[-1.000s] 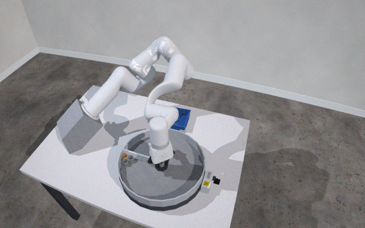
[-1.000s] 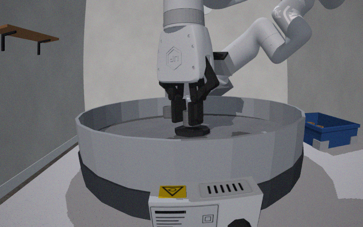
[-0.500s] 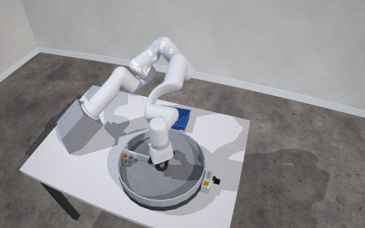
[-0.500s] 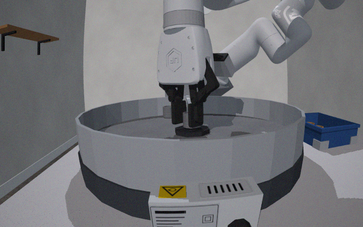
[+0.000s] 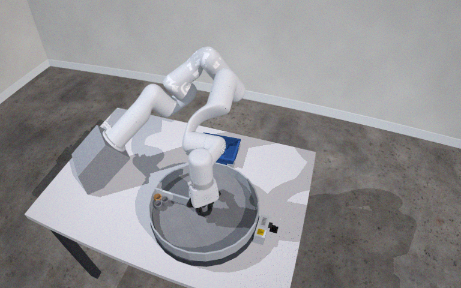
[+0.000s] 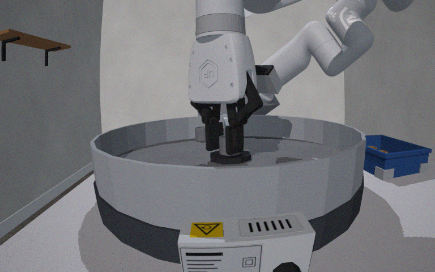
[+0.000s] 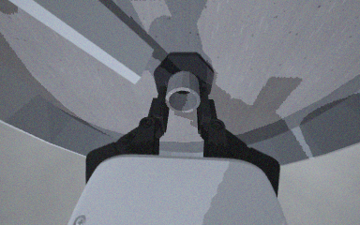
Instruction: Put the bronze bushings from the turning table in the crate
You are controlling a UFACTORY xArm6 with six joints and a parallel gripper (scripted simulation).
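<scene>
My gripper [image 5: 203,209] [image 6: 223,149] [image 7: 183,97] is shut on a grey steel bushing, held upright at the dark centre hub [image 6: 230,158] [image 7: 189,61] of the turning table [image 5: 207,255] [image 6: 224,188]. The bushing's foot is on or just above the hub; I cannot tell which. A bronze bushing [image 5: 157,196] stands at the turning table's left side, close to two steel bushings, one nearer the middle [image 5: 164,199] and one in front [image 5: 157,204]. The blue crate [image 5: 238,146] [image 6: 404,165] holds bronze bushings, two partly visible in the exterior view [image 6: 383,151]; the arm hides part of it in the top view.
The turning table has a raised wall all round. A pale bar [image 5: 176,197] [image 7: 94,51] runs from the left wall towards the hub, just behind the bushing group. A control box [image 5: 260,234] [image 6: 243,253] with a black knob [image 6: 286,267] sits against the table's outside.
</scene>
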